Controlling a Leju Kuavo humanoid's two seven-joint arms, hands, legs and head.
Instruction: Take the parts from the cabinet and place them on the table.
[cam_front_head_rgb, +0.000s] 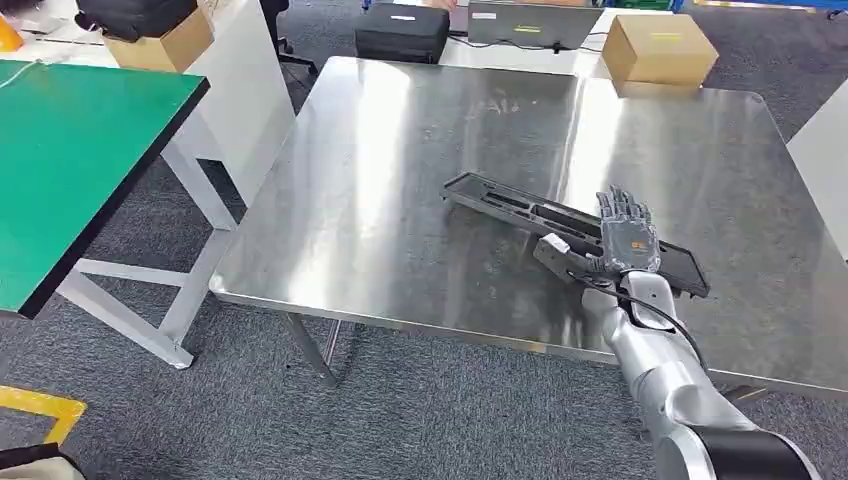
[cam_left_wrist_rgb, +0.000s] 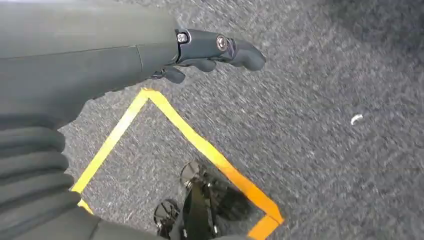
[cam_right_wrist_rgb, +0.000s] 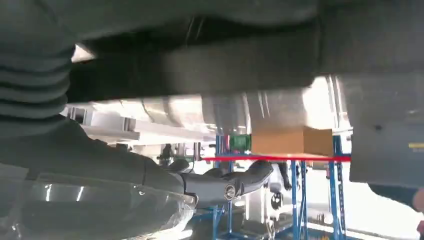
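A steel table (cam_front_head_rgb: 400, 180) bears a long black part (cam_front_head_rgb: 520, 208).

We see a long flat black part (cam_front_head_rgb: 560, 222) w/ recessed slots, lying diagonally on the steel table (cam_front_head_rgb: 400, 180), near its right front.

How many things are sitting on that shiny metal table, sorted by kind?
Long black part, under the right hand: 1
Total: 1
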